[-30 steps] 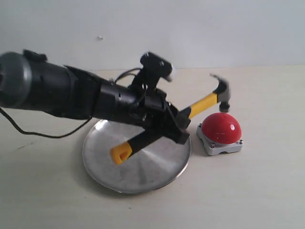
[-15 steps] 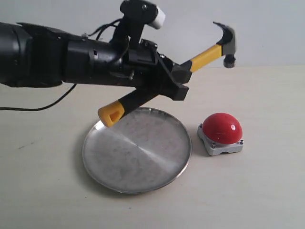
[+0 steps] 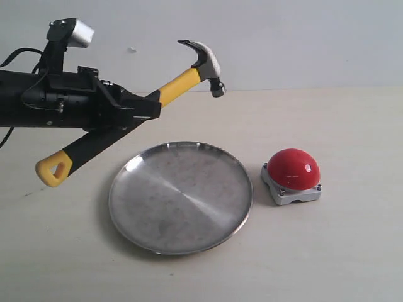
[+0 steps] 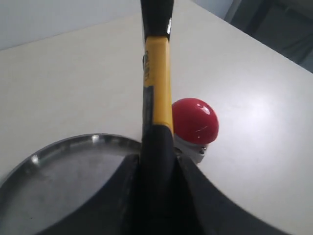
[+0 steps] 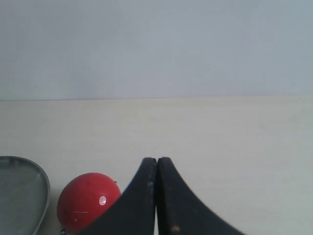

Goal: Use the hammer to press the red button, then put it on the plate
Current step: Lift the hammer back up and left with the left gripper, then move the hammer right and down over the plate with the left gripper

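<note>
Holding the hammer (image 3: 179,85) up off the tabletop (image 3: 352,126), the left hand (image 3: 148,107) is clamped around the black handle. That's clearest from the exterior view. The hammer sits tilted, with the dark head up high and the yellow end hanging low, out past the plate's left edge. The plate (image 3: 182,201) lies flat with nothing on it, and the red button (image 3: 293,168) sits just beside its right rim, well apart from the hammer head.

The left wrist view looks straight along the handle, with a dark finger (image 4: 195,196) on either side. The yellow neck cuts across the button (image 4: 195,120), and the top of that view cuts off the hammer head.

The right hand (image 5: 156,164) only shows up in its own wrist view. It's closed with the tips pressed together and nothing between them, and the button (image 5: 88,200) and a sliver of plate rim (image 5: 43,188) show beyond it.
</note>
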